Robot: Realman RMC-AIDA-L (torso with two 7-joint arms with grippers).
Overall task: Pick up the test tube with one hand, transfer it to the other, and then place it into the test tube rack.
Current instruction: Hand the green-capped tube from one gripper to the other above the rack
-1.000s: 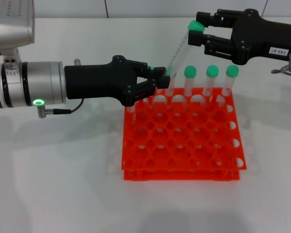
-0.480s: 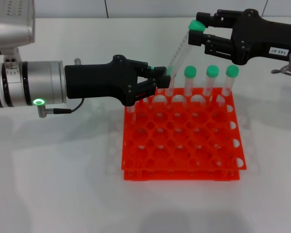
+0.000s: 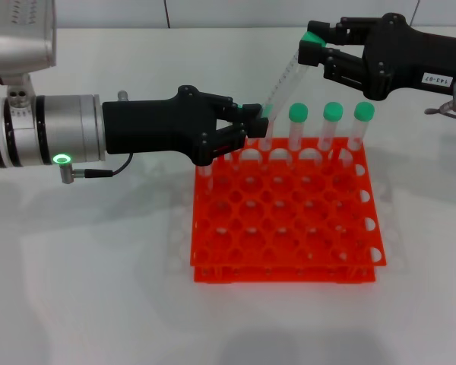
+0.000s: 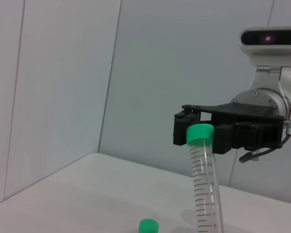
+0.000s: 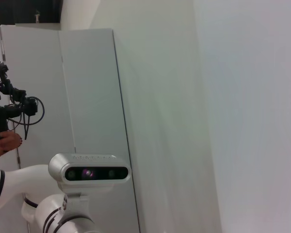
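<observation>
Since half a second ago, the fingers of our right gripper have been closing around the green cap of the test tube; earlier they stood a little apart around the cap, and now they are closing in on it from both sides. Our left gripper has not moved and still clamps the tube's lower end, so both grippers are at the tube at once.

The tube is a slim clear plastic one with printed graduation marks along its side and a green screw cap. It slants in the air, cap end up and toward our right side, lower end down at our left fingers, just above the back left corner of the rack. In the left wrist view the tube rises toward the right gripper, whose black fingers close on either side of its cap.

The rack is bright orange-red with a grid of round holes and sits on the white table. Three other green-capped tubes stand upright in its back row, to the right of the held tube.
</observation>
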